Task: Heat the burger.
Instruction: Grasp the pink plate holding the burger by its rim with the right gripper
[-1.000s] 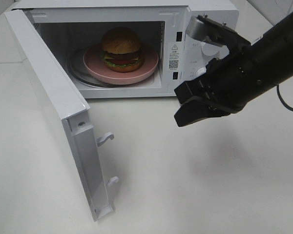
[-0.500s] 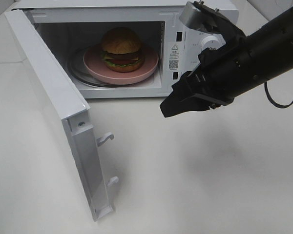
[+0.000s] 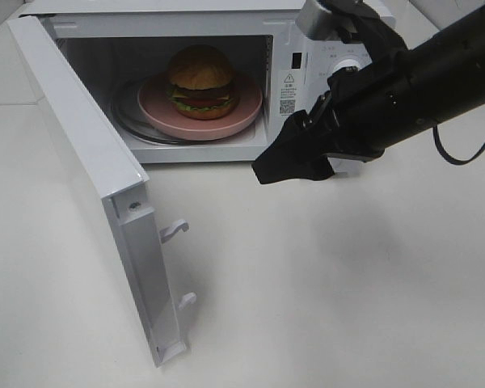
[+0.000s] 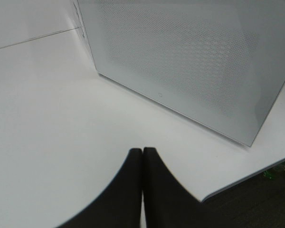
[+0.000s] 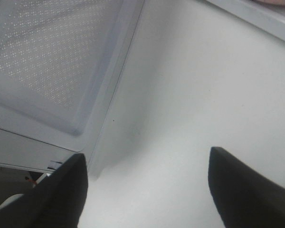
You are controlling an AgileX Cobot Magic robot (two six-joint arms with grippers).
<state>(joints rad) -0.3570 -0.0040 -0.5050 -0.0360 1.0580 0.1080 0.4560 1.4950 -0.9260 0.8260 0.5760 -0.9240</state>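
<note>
White counter (image 3: 347, 283) fills the scene, plain and bare-topped; in the left wrist view its edge gives way to dark floor (image 4: 256, 199). One microwave (image 3: 295, 65) stands on it, its single door (image 3: 81, 162) swung wide open. Inside sit one glass turntable (image 3: 125, 117), one pink plate (image 3: 158, 109) on it, and one burger (image 3: 200, 81) upright on the plate.

Two end effectors show. The right end effector (image 3: 287, 166) hangs above the counter just in front of the microwave's control panel; its wrist view shows its fingers (image 5: 61, 190) spread wide apart with nothing between them. The left end effector (image 4: 142, 151) has its fingers pressed together, gripping nothing, above the counter near a white perforated panel (image 4: 180, 61).
</note>
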